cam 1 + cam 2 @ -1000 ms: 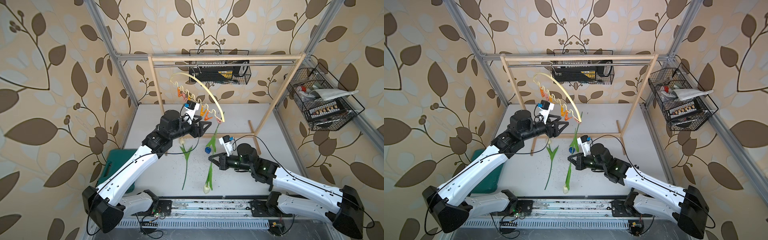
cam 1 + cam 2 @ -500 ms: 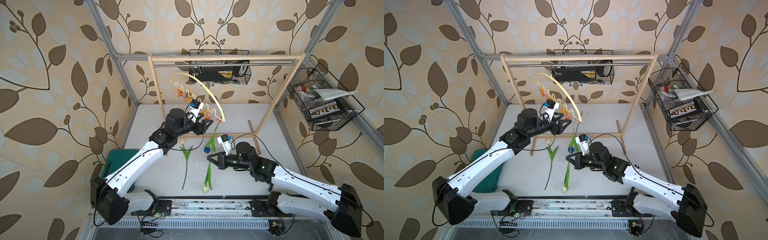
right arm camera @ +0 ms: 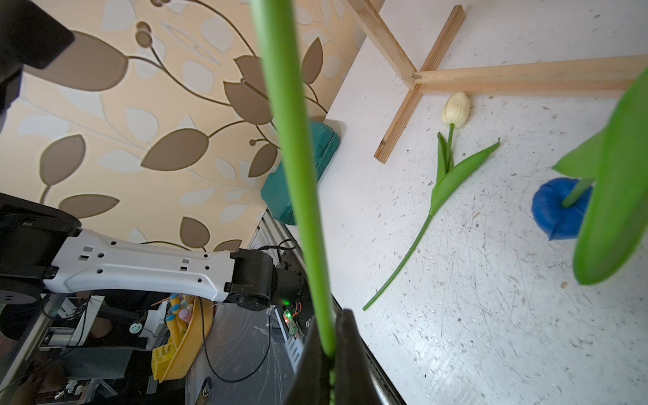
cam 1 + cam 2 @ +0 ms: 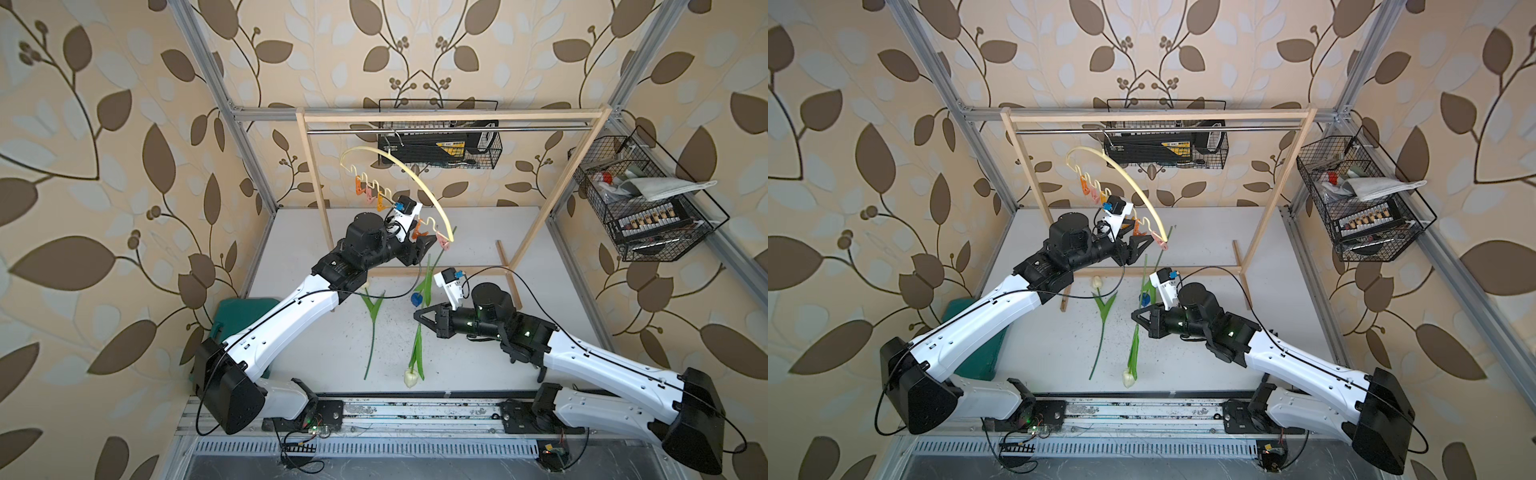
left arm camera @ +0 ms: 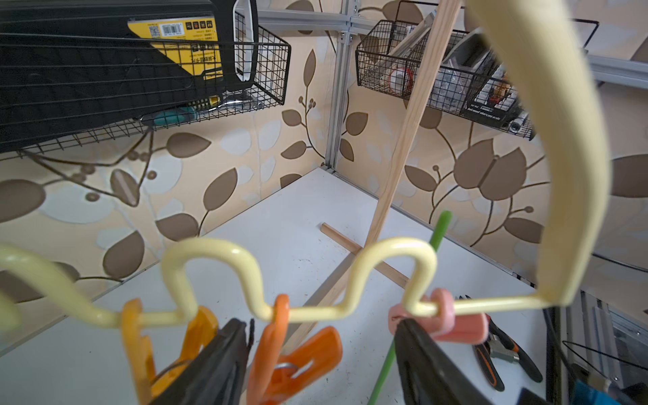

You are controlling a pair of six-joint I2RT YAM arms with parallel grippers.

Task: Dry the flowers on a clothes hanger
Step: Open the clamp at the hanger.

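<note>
Right wrist view: one tulip looks hung, two remain.
At frame right the blue tulip (image 3: 557, 214) hangs head-down, seemingly from the pink clothespin (image 5: 456, 326) of the clothes hanger (image 5: 578, 175); the right fingers (image 3: 354, 361) are closed on a cream tulip stem (image 3: 298, 157), the left fingers (image 5: 217, 361) stand open around an orange clothespin (image 5: 298, 354), and the other cream tulip (image 3: 455, 108) lies on the worktop (image 3: 491, 315). The upper wire basket (image 4: 492, 153) holds a black case (image 4: 432, 145).

No wording can be made out for certain. The yellow label (image 5: 182, 38) on the black case (image 5: 70, 77) in the wire basket (image 5: 277, 66) carries a barcode, a small square code and rows of print too fine to read. The white lettering on a black box (image 5: 491, 114) in the side basket (image 5: 371, 66) is blurred.
</note>
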